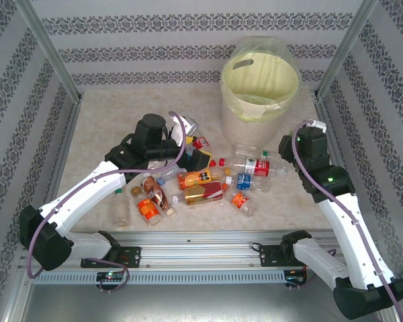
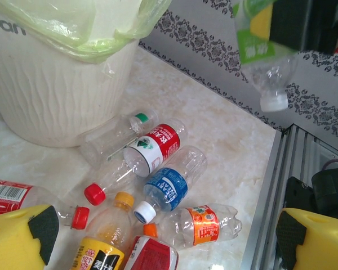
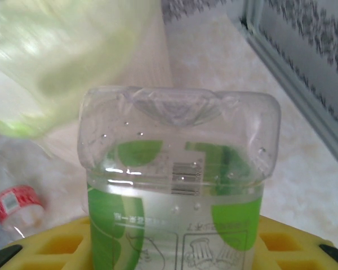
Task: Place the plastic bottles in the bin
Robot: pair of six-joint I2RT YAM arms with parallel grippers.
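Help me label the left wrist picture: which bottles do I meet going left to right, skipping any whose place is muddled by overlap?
red-label bottle with a barcode at the left edge → blue-label bottle → green-label bottle, held cap down, upper right.

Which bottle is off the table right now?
The green-labelled bottle, clamped in the right gripper, white cap hanging down; the other bottles rest on the table.

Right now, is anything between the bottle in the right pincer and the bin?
Nothing visible. The right pincer holds the green-label bottle above the table beside the bin; the other bottles lie lower, on the table.
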